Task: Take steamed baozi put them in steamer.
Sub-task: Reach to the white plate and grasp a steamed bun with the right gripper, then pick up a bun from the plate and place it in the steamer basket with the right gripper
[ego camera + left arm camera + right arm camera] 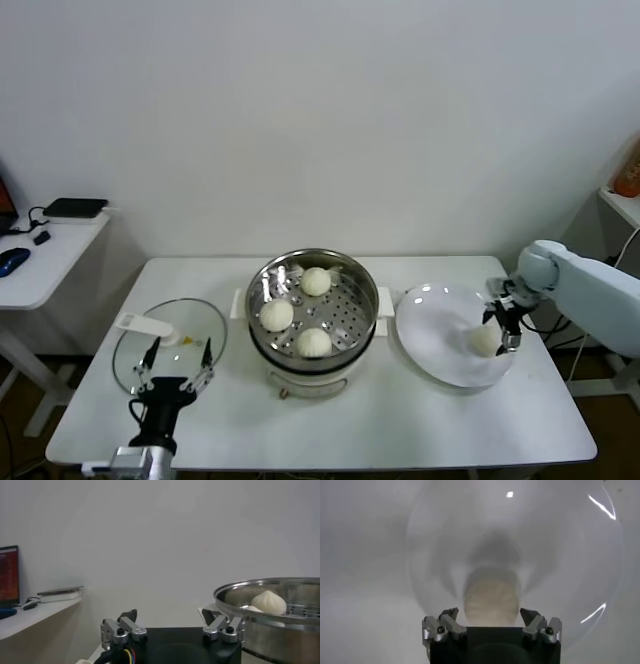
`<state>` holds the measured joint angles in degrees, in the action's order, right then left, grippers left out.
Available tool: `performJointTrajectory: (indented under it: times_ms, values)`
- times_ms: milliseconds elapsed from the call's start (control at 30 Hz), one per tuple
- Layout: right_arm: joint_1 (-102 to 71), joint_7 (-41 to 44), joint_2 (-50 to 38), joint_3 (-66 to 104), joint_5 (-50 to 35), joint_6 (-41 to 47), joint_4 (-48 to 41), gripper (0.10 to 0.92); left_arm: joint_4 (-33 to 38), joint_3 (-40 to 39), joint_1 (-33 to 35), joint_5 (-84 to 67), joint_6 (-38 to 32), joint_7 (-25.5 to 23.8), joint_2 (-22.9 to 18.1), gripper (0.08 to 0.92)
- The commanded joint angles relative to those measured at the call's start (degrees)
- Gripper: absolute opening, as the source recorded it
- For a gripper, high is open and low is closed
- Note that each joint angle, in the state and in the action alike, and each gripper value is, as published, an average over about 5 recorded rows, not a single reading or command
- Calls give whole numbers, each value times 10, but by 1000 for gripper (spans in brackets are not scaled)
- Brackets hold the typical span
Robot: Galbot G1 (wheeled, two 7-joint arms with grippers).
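Here, right of the steamer holding three buns, the right gripper hangs wide open around the last bun on a white plate; the left gripper, open, waits beside the steamer.

3 baozi in steamer, 1 on plate right

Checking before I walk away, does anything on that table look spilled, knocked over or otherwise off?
Nothing stands out. Three baozi sit in the steamer, one baozi is left on the plate between the open right gripper's fingers, and the glass lid lies flat near the open left gripper.
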<state>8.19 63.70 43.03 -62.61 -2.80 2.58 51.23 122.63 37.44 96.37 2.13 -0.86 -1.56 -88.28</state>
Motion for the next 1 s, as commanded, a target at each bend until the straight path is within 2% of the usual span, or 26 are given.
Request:
performJointTrajectory:
  times_ms: [33,433,700,1000]
  values:
    - [-29,-3,16,32,13,-2,-23,823,-1,0,0,1,1,0,0,823]
    - [-30,0,26,42,23,-2,-35,819,-3,3,0,-1,-1,0,0,823]
    - [-28,0,25,43,24,-1,-32,687,-4,5,0,-2,-1,0,0,823]
    - [42,1,15,-3,-32,12,-4,685,-5,7,0,-3,-3,0,0,823]
